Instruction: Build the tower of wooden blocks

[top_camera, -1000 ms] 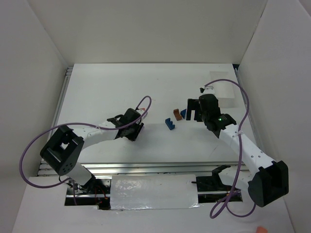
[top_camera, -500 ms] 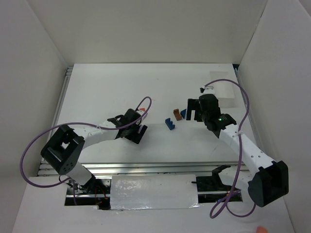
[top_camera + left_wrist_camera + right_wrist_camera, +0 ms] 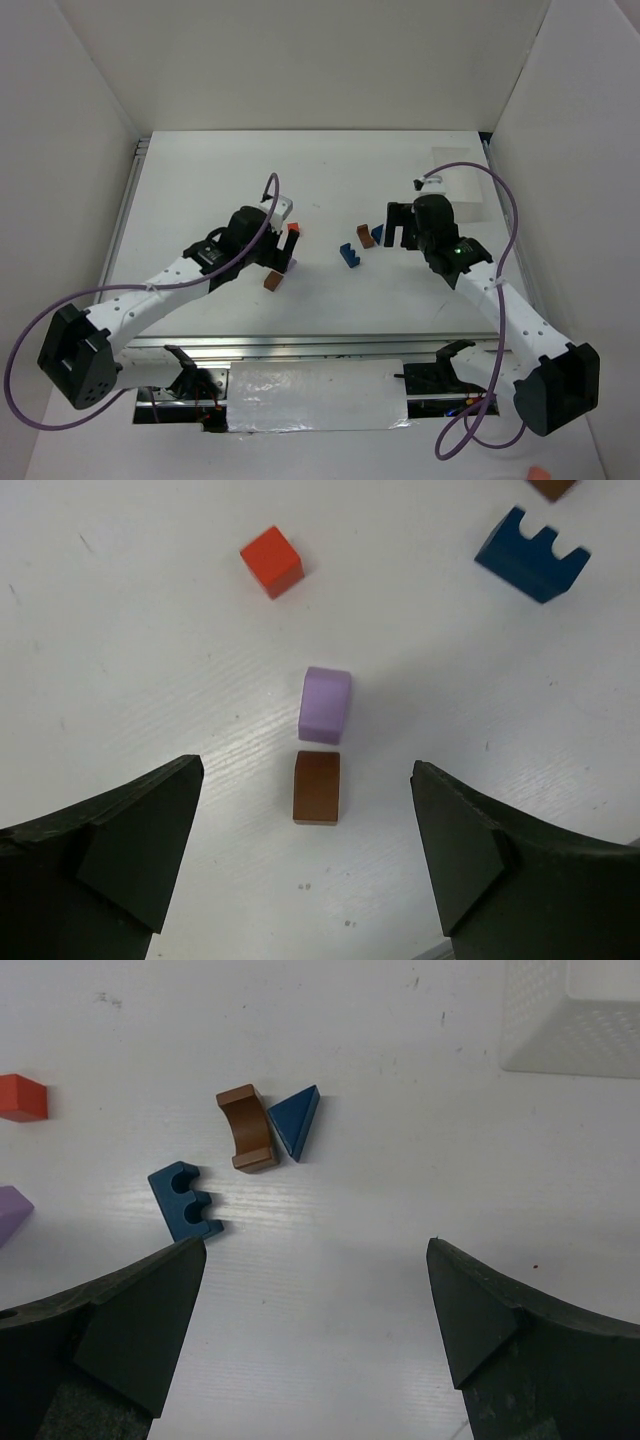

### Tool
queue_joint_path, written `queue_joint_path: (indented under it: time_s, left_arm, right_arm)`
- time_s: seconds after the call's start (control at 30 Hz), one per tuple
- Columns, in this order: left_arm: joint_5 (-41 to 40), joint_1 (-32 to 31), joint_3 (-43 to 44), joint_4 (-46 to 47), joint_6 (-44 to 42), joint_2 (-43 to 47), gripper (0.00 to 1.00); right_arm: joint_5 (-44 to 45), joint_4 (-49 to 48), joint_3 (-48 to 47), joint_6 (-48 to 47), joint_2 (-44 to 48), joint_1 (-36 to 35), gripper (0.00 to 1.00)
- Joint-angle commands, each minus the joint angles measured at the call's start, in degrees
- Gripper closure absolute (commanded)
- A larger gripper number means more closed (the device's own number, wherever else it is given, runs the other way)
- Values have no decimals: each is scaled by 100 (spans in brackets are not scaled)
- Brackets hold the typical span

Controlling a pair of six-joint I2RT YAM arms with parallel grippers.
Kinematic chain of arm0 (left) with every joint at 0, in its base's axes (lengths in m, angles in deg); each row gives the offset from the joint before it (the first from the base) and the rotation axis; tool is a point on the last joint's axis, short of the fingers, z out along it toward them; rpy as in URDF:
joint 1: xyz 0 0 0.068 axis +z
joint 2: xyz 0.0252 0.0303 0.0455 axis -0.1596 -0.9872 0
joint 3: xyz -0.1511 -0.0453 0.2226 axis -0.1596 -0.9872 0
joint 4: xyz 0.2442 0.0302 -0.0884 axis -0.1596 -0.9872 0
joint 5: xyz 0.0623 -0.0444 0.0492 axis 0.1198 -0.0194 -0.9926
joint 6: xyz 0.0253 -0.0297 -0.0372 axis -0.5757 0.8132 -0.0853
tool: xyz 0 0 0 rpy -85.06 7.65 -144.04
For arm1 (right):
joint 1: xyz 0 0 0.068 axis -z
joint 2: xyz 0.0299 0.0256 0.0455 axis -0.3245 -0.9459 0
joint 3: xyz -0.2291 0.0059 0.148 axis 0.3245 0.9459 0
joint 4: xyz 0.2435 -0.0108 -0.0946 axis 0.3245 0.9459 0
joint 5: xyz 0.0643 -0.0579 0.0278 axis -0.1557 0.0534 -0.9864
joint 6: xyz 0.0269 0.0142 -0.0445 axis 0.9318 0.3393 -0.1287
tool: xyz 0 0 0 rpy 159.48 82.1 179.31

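Observation:
The tower's wood blocks lie singly on the white table, none stacked. In the left wrist view a brown block (image 3: 316, 787) lies end to end with a pale purple block (image 3: 325, 704), and a red cube (image 3: 271, 561) sits farther off. My left gripper (image 3: 305, 770) hangs open above the brown block (image 3: 272, 283), holding nothing. A blue notched block (image 3: 186, 1201), a brown arch (image 3: 248, 1127) and a blue triangle (image 3: 296, 1119) lie ahead of my right gripper (image 3: 316, 1245), which is open and empty. From above, the right gripper (image 3: 400, 226) is just right of the triangle (image 3: 377, 234).
A white plastic tray (image 3: 460, 190) stands at the back right, behind the right gripper. White walls close in the table on three sides. A purple cable loops over each arm.
The left gripper has opened and the left arm has risen and swung toward the back. The brown block and the red cube now show beside it. The right arm has barely moved.

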Motion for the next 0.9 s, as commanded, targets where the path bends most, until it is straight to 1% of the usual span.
queue_joint_path:
  time_s: [0.0, 0.13, 0.23, 0.37, 0.53, 0.73, 0.8, 0.87]
  left_arm:
    - [-114, 19, 101, 120, 48, 334, 1]
    - [35, 19, -93, 332, 40, 632, 1]
    - [-61, 45, -102, 297, 162, 694, 1]
    - [158, 89, -259, 244, 355, 747, 1]
    - [492, 98, -1058, 358, 943, 975, 1]
    - [448, 115, -1771, 279, 1796, 1160, 1]
    - [501, 115, -2016, 525, 1798, 1169, 1]
    - [370, 115, -2114, 647, 1762, 1099, 1]
  right_arm:
    - [-42, -132, -11, -95, 59, -87, 0]
    - [-94, -114, -108, -86, -90, -122, 0]
    - [-130, -88, -178, 1, -292, -184, 0]
    - [-7, 44, -301, 81, -608, -254, 0]
    - [46, 79, -398, 81, -837, -324, 0]
    - [81, 141, -425, 46, -925, -386, 0]
    - [133, 150, -398, 46, -925, -395, 0]
    - [178, 176, -398, 46, -934, -386, 0]
